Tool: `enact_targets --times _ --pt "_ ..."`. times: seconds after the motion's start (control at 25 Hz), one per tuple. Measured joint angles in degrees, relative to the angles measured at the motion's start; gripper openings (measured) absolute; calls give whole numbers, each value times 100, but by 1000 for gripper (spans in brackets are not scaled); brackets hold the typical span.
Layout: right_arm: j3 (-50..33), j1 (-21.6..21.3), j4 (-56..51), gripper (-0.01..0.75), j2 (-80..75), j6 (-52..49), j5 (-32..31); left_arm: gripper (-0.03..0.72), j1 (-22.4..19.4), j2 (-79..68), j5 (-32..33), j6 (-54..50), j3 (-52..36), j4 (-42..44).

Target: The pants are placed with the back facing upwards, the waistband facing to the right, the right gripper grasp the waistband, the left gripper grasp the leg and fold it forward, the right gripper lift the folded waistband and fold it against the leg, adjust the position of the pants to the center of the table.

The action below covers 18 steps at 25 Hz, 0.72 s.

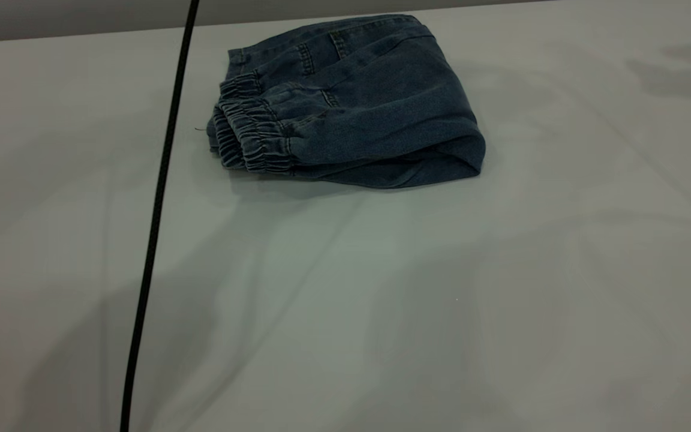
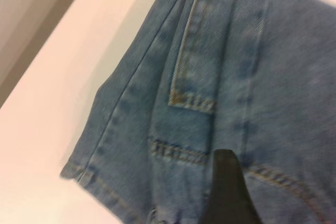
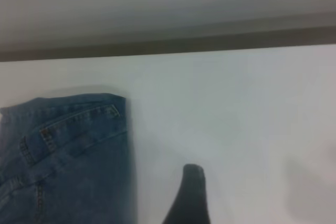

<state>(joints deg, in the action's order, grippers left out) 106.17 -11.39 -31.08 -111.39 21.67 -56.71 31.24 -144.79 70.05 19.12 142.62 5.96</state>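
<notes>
The pants (image 1: pixel 375 108) lie folded into a compact blue denim bundle on the table (image 1: pixel 381 312), close to its far edge. The gathered waistband (image 1: pixel 249 135) is doubled over at the bundle's left end, and a rounded fold forms the right end. The leg is folded into the bundle and I cannot single it out. Neither arm shows in the exterior view. My left gripper (image 2: pixel 233 198) hovers right over the denim (image 2: pixel 220 77), near stitched seams. My right gripper (image 3: pixel 195 198) is above bare table, just beside a corner of the pants (image 3: pixel 79 156).
A black cable (image 1: pixel 159 198) hangs across the left part of the exterior view, from top to bottom. The table's far edge (image 3: pixel 210 45) runs close behind the bundle. Wide bare tabletop spreads in front of the pants and to both sides.
</notes>
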Motion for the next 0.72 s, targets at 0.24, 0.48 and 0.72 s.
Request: enact_targets --times 0.24,0.48,0.72 --pt "0 0 -6 572 35 0 -66 444 -20 -369 -115 -219 -5 41" --pt "0 0 -34 572 41 -5 -96 444 -20 -855 -752 -824 31 46" --pt "0 0 -38 572 41 -10 -106 444 -20 -1183 -1353 -1099 35 90"
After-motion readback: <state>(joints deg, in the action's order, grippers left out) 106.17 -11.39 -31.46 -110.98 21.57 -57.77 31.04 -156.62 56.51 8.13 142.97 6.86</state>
